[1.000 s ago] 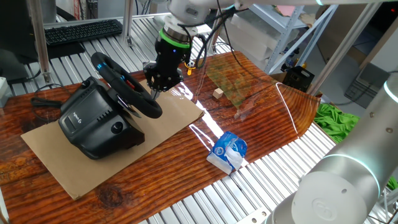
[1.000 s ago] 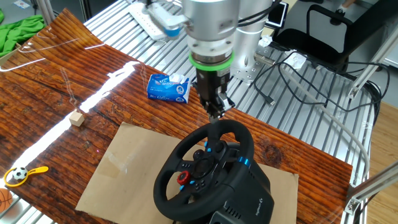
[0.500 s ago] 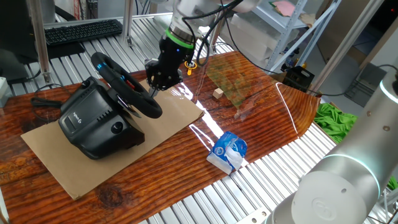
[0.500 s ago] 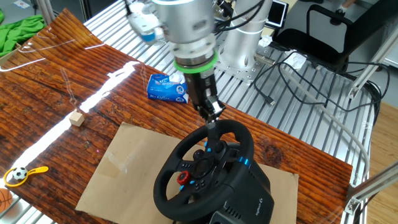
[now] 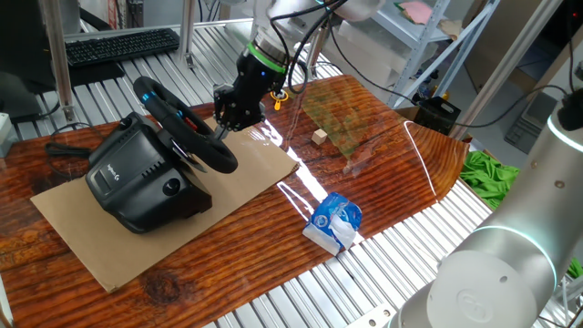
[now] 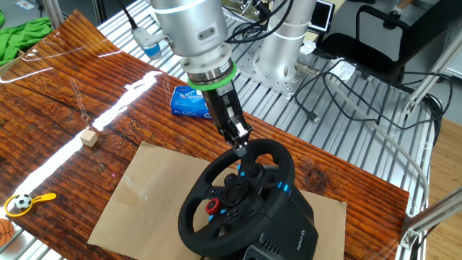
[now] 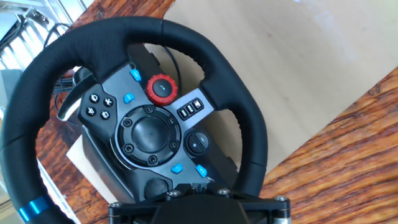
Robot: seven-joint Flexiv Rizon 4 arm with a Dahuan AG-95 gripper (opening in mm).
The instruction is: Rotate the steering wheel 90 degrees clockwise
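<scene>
The black steering wheel [image 5: 187, 123] stands tilted on its bulky black base [image 5: 137, 178], which rests on a cardboard sheet [image 5: 100, 246]. In the other fixed view the wheel [image 6: 271, 155] faces up, with a red hub button to the left of the hub. My gripper [image 5: 224, 128] is shut, and its tips touch the far top edge of the rim [image 6: 240, 148]. In the hand view the wheel [image 7: 236, 93] fills the frame, with the red button above the hub. The shut fingertips [image 7: 186, 190] show at the bottom edge, over the lower hub.
A blue tissue pack [image 5: 335, 221] lies near the table's front edge. A small wooden block [image 5: 318, 137] and a clear plastic sheet [image 5: 342, 118] lie to the right. A black keyboard [image 5: 118, 44] lies behind. A yellow toy with a small ball [image 6: 25, 202] sits at the left edge.
The arm has swung and tilted over the wheel's top rim, with the fingertips staying at the rim. The wheel's buttons show no visible turn.
</scene>
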